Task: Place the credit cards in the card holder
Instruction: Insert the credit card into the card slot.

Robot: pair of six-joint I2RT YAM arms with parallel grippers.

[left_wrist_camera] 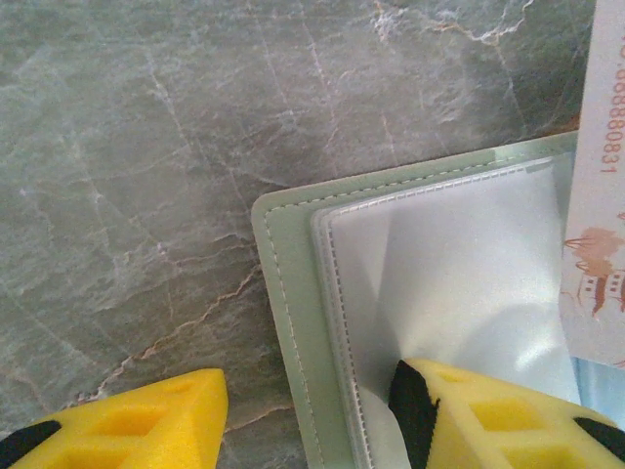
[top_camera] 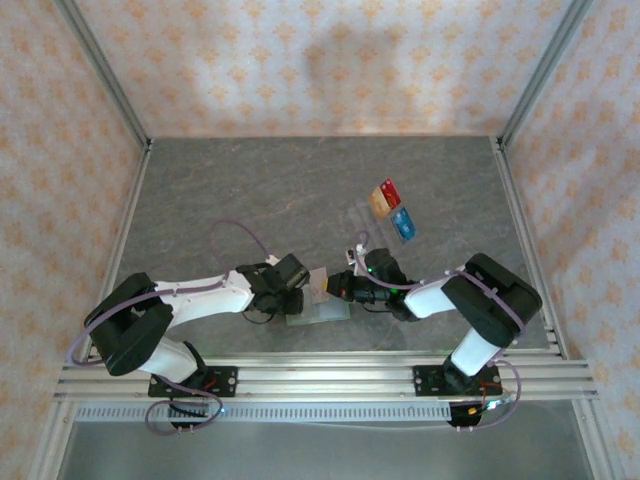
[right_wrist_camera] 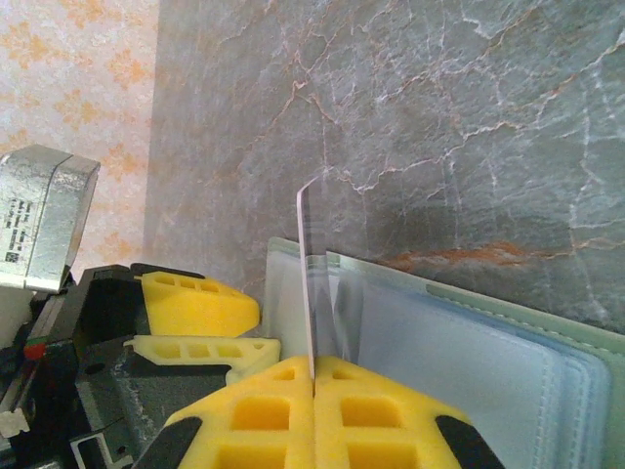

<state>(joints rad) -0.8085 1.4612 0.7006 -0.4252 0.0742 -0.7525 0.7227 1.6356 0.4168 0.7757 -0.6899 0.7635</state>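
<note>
Top view: at lower centre, the left tool (top_camera: 303, 298) and right tool (top_camera: 333, 287) meet over the open sage-green card holder (top_camera: 322, 313). Red, orange and blue credit cards (top_camera: 392, 210) lie close together at upper right.

Left wrist: the left tool (left_wrist_camera: 312, 425) stands partly open and grips nothing, with one finger (left_wrist_camera: 488, 410) on the card holder (left_wrist_camera: 293, 293) and the other over the bare counter (left_wrist_camera: 146, 147).

Right wrist: the right tool (right_wrist_camera: 313, 386) is clamped on a pale grey credit card (right_wrist_camera: 309, 264), which stands edge-on at the card holder's (right_wrist_camera: 469, 342) left end.

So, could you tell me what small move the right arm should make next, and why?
Probably ease the right gripper forward so the pale card slides into the clear pocket of the wallet. The card is pinched edge-on right at the pocket's mouth, seemingly not yet in, and one finger of the open left gripper rests on the wallet, likely steadying it.
</note>
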